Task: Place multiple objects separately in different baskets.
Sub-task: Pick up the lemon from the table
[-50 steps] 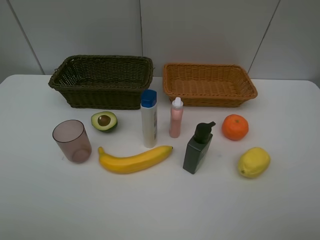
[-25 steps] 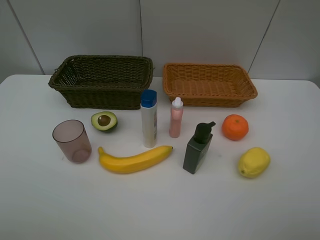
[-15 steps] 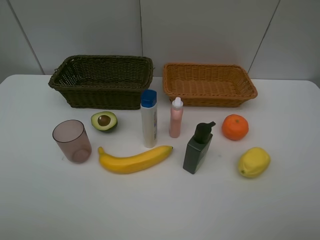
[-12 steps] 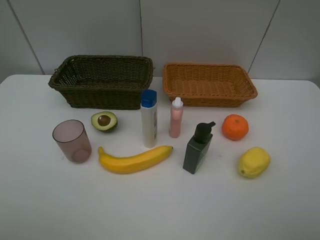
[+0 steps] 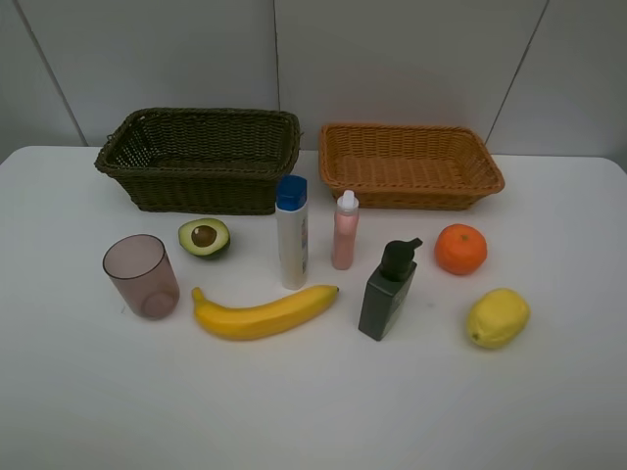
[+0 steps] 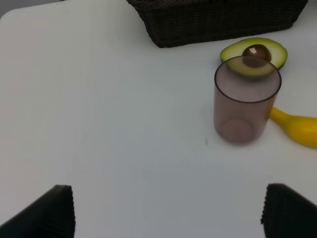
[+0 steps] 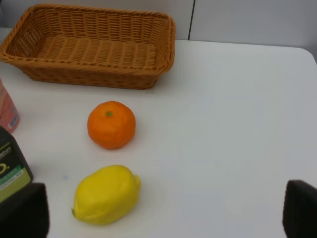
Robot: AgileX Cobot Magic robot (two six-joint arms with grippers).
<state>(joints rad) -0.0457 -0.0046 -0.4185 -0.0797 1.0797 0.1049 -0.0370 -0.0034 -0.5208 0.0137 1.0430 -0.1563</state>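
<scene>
The dark olive basket (image 5: 201, 159) and the orange-tan basket (image 5: 409, 164) stand side by side at the back, both with nothing in them. In front lie a halved avocado (image 5: 204, 237), a mauve cup (image 5: 142, 276), a banana (image 5: 263, 313), a white blue-capped bottle (image 5: 292, 231), a small pink bottle (image 5: 345, 230), a dark green pump bottle (image 5: 388, 290), an orange (image 5: 460, 249) and a lemon (image 5: 498, 317). My left gripper (image 6: 168, 210) is open, short of the cup (image 6: 246, 101). My right gripper (image 7: 163, 210) is open, near the lemon (image 7: 106, 194) and orange (image 7: 111, 124). Neither arm shows in the high view.
The white table (image 5: 313, 411) ends at a grey panelled wall behind the baskets. The bottles stand upright close together in the middle. The table's left back corner shows in the left wrist view, and its right edge in the right wrist view.
</scene>
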